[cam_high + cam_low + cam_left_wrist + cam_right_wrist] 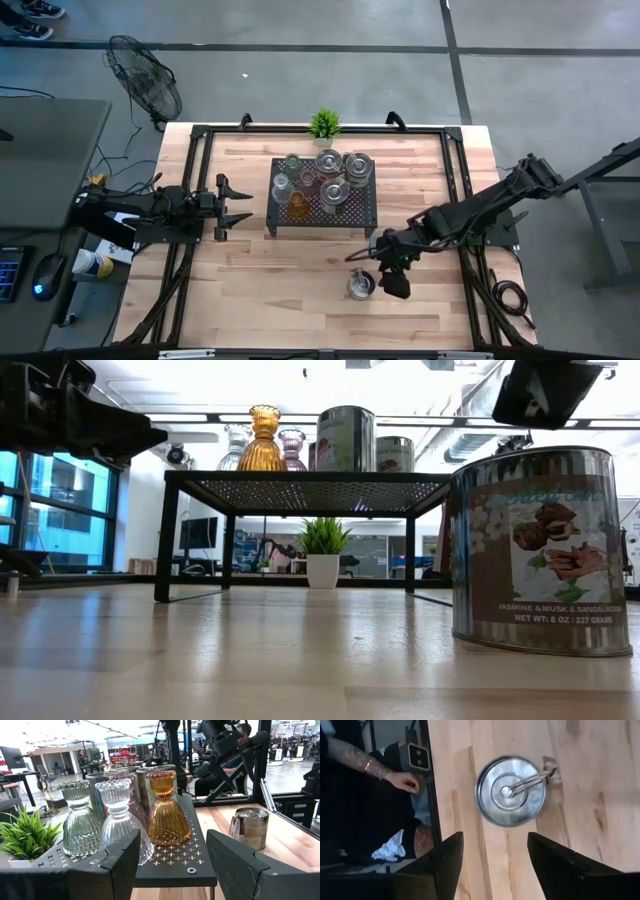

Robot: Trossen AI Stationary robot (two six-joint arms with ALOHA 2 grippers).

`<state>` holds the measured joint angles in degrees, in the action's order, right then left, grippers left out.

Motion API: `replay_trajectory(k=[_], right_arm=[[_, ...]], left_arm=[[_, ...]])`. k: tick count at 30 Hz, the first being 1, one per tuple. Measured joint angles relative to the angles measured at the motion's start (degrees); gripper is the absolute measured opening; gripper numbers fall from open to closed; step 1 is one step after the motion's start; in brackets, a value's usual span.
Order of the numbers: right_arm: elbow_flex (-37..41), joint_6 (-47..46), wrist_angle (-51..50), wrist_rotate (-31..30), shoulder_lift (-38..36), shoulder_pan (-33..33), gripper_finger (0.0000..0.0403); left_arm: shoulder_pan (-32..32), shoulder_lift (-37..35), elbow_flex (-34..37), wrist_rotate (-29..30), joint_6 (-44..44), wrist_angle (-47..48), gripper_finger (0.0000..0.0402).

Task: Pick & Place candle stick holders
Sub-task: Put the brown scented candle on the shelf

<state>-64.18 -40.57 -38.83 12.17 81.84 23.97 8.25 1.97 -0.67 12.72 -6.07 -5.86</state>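
Your right gripper (392, 285) hangs with its fingers spread and empty just beside the silver tin holder (360, 285), which stands alone on the table (260, 290) with its lid on; in the right wrist view the tin (510, 790) lies ahead of the open fingers, off their centreline. If you come down from here, one finger could land on the lid's rim or nudge the tin sideways, since it is smooth and round and may slide or tip on the wood. Beyond the gripper, well apart, the black rack (322, 196) carries the other holders: the amber glass one (167, 810), the clear ribbed ones (120, 817) and more silver tins (328, 161), packed close, so any arrival there risks knocking neighbours. Your left gripper (232, 207) waits with its fingers apart and empty, facing the rack's near edge.
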Motion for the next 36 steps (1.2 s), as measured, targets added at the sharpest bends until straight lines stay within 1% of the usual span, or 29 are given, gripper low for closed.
replay_trajectory(k=[3, 9, 11, 14, 15, 17, 20, 24, 26, 28, 29, 31, 33, 36], right_arm=[[-0.51, -0.14, -0.32, 0.8, 1.02, 0.02, 0.0198], [-5.92, 0.95, -0.4, 2.36, 5.21, 0.8, 0.0172], [-6.95, 1.41, -0.39, 4.89, 6.56, 0.85, 0.0171], [-7.62, 1.5, -0.57, 10.42, 7.95, 0.83, 0.0171], [-7.65, 1.84, -0.53, 11.47, 8.03, 0.82, 0.0172], [-7.67, 2.01, -1.55, 11.42, 8.03, 0.4, 0.0172], [-7.67, 1.04, -5.61, 7.42, 8.03, -0.76, 0.0171], [-7.67, -1.14, -12.13, 4.23, 8.71, -2.8, 0.0171], [-7.67, -2.1, -13.43, 5.51, 10.28, -3.97, 0.0171], [-8.05, -3.18, -14.5, 8.85, 12.42, -4.87, 0.0171], [-8.71, -3.78, -15.89, 10.56, 13.42, -5.03, 0.0171], [-11.16, -4.22, -20.79, 12.07, 15.11, -4.62, 0.0167], [-14.54, -4.21, -27.71, 11.82, 16.61, -3.33, 0.0162], [-20.2, -3.98, -35.72, 8.78, 17.91, -0.72, 0.0152]], left_arm=[[0.0, 0.01, 0.0, 0.04, -0.01, 0.04, 0.0222], [0.0, 0.01, 0.0, -0.03, -0.01, 0.02, 0.0222], [0.0, 0.01, 0.0, -0.03, -0.01, 0.02, 0.0222], [0.0, 0.01, 0.0, -0.03, -0.01, 0.02, 0.0222], [0.0, 0.01, 0.0, -0.03, -0.01, 0.02, 0.0222], [0.0, 0.01, 0.0, -0.03, -0.01, 0.02, 0.0222], [0.0, 0.01, 0.0, -0.03, -0.01, 0.04, 0.0222], [0.0, 0.01, 0.0, -0.03, -0.01, 0.02, 0.0222], [0.0, 0.01, 0.0, -0.03, -0.01, 0.02, 0.0222], [0.0, 0.01, 0.0, -0.03, -0.01, 0.02, 0.0222], [0.0, 0.01, 0.0, -0.03, -0.01, -0.01, 0.0222], [0.0, 0.01, 0.0, -0.03, -0.01, 0.04, 0.0222], [0.0, 0.01, 0.0, -0.03, -0.01, 0.02, 0.0222], [0.0, 0.01, 0.0, -0.03, -0.01, 0.01, 0.0222]])
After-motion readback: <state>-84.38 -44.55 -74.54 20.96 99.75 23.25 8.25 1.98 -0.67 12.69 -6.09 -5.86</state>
